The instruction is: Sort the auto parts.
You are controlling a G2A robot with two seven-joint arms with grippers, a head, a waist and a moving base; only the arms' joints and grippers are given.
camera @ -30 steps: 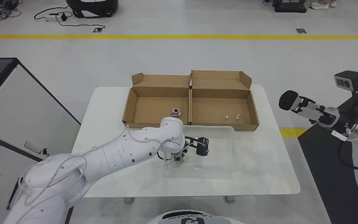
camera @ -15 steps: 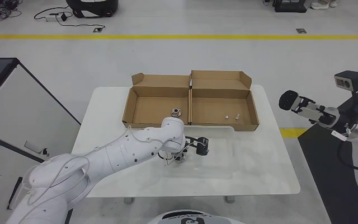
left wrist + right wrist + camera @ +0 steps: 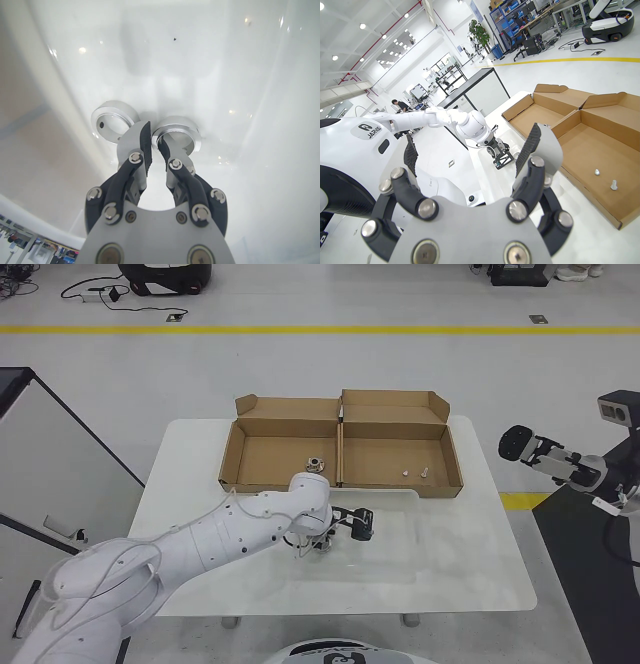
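Mid-pick: left tool [image 3: 154, 137] narrowly open, closing on the wall of one aluminium collar [image 3: 178, 122], right tool [image 3: 472, 135] wide open, empty; next, lift clear of the neighbouring collar [image 3: 113, 120] toward the left-hand cardboard box [image 3: 268, 460].

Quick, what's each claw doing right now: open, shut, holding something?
Left claw: slightly open, closing on the wall of a metal ring, not holding it yet.
Right claw: open, holding nothing.

Pale glossy floor [image 3: 400, 364], yellow line [image 3: 300, 330]; ceiling lights [image 3: 362, 25], blue shelving [image 3: 506, 22] behind.
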